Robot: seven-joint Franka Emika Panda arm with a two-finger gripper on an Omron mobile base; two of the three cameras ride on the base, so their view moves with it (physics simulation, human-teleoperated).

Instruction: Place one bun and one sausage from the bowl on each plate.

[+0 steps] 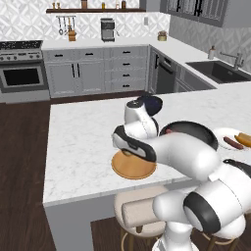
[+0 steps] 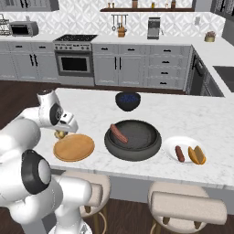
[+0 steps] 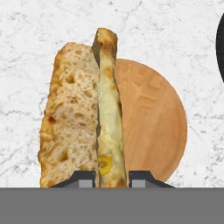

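The tool [image 3: 112, 177] is closed tight on a bun [image 3: 83, 118], its two dark tips pinching the bun's lower end so that the bun rises straight up between them in the hand view. The bun is split lengthwise, with a porous pale crumb on one half, a golden-brown crust along the edges and a yellowish streak down the seam. Behind it in that view lies the wooden plate [image 3: 153, 127], round, tan and bare, on the white marble desk [image 3: 175, 30]. From the right base view the tool [image 2: 60, 133] hangs just over the far left edge of the wooden plate [image 2: 74, 147] with the bun a small tan lump beneath it. To the right of that plate sits the bowl [image 2: 133, 140], dark and wide, with one sausage [image 2: 119, 133] in it. Farther right, the white plate [image 2: 185, 150] carries a sausage and a bun side by side.
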